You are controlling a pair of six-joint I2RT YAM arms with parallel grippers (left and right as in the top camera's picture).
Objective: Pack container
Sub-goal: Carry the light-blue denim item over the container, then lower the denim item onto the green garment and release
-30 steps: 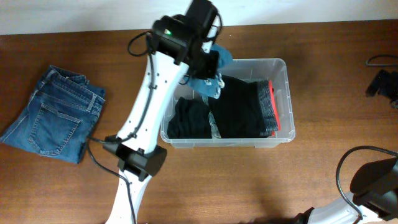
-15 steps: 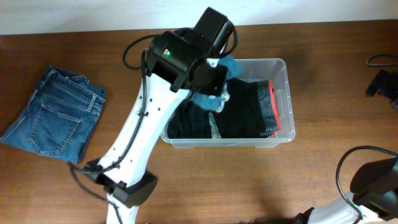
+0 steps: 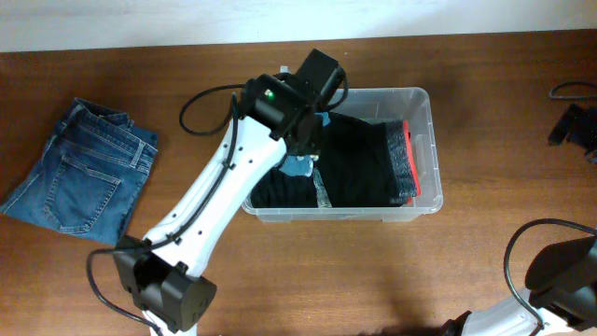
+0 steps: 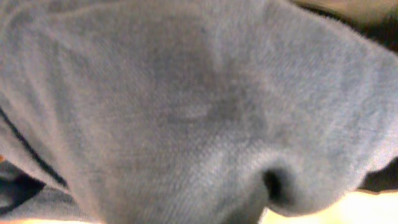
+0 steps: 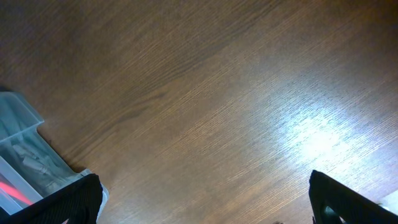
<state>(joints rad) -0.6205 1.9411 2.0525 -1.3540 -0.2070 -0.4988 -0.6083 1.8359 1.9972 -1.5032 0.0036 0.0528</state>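
Note:
The clear container (image 3: 424, 105) stands at the table's middle, with black clothes (image 3: 359, 173) folded inside and a grey and red piece (image 3: 404, 159) along its right wall. My left gripper (image 3: 303, 149) is held above the container's left half, shut on a teal-blue cloth (image 3: 297, 168) that hangs below it onto the black clothes. That cloth (image 4: 186, 112) fills the left wrist view and hides the fingers. My right gripper (image 5: 208, 208) stands open over bare table at the right, nothing between its fingertips (image 5: 78, 199). A corner of the container (image 5: 22, 146) shows at that view's left edge.
Folded blue jeans (image 3: 84, 173) lie on the wooden table at the far left. My right gripper with its cable (image 3: 574, 121) shows at the right edge. The right arm's elbow (image 3: 560, 275) occupies the front right corner.
My left arm has swung forward and down, carrying the teal-blue cloth from the container's back-left rim into its left half. The right arm has stayed still.

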